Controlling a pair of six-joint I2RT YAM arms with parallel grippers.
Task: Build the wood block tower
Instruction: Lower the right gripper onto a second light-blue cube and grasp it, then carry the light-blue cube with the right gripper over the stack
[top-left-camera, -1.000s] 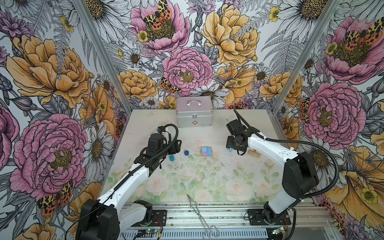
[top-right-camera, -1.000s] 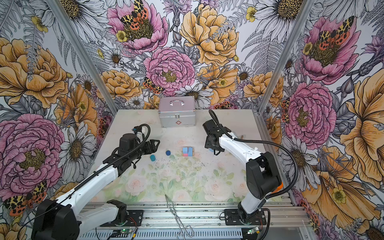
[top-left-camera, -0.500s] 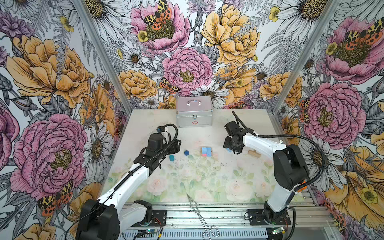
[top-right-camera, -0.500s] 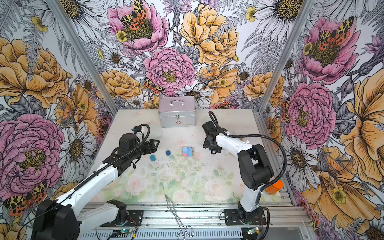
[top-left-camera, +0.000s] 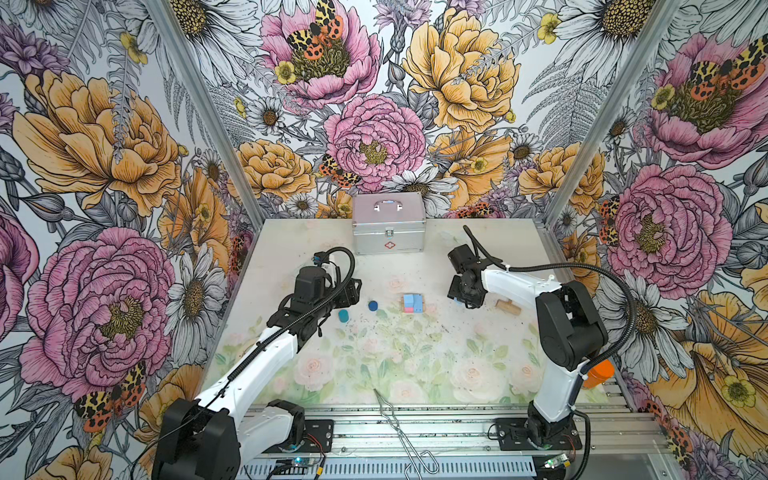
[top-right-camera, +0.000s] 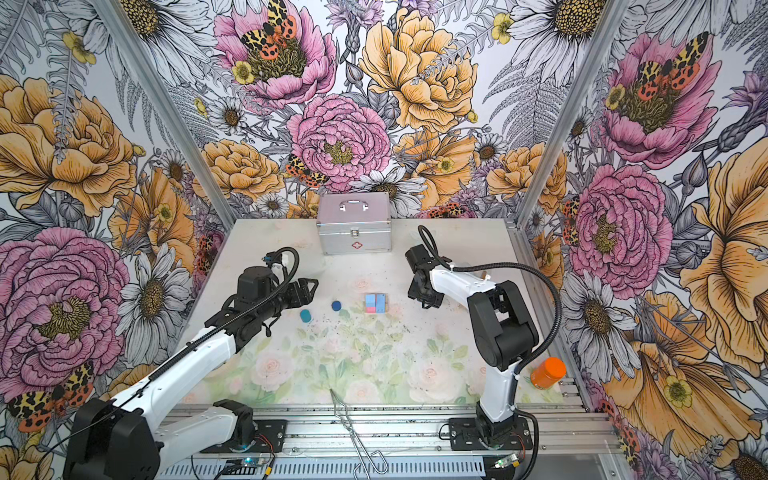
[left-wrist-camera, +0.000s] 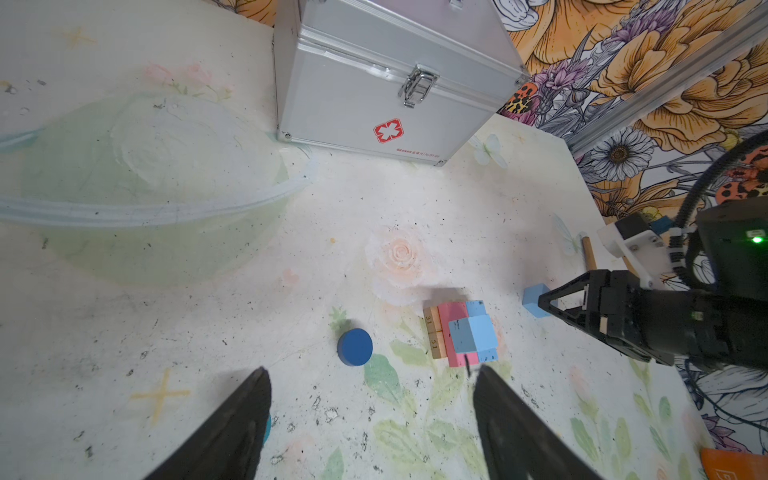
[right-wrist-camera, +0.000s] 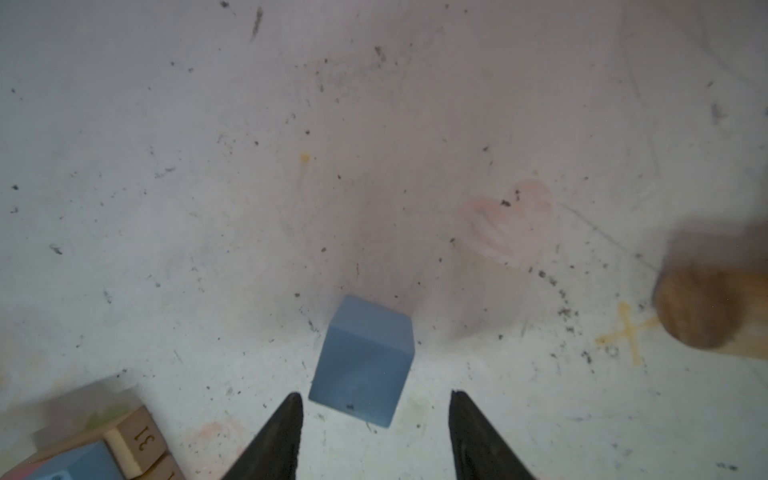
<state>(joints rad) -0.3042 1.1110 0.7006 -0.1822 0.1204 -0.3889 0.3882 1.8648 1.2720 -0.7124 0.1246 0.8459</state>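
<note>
your right gripper stands half-open, empty, before the light blue cube; judged light, rigid, smooth; grip opposite flat faces.

The left arm and right arm have white shells with bulky black joints. A ribbed black hose loops from each wrist. Tapered matte-black fingers tip each end effector. A green light glows on the right wrist.
</note>
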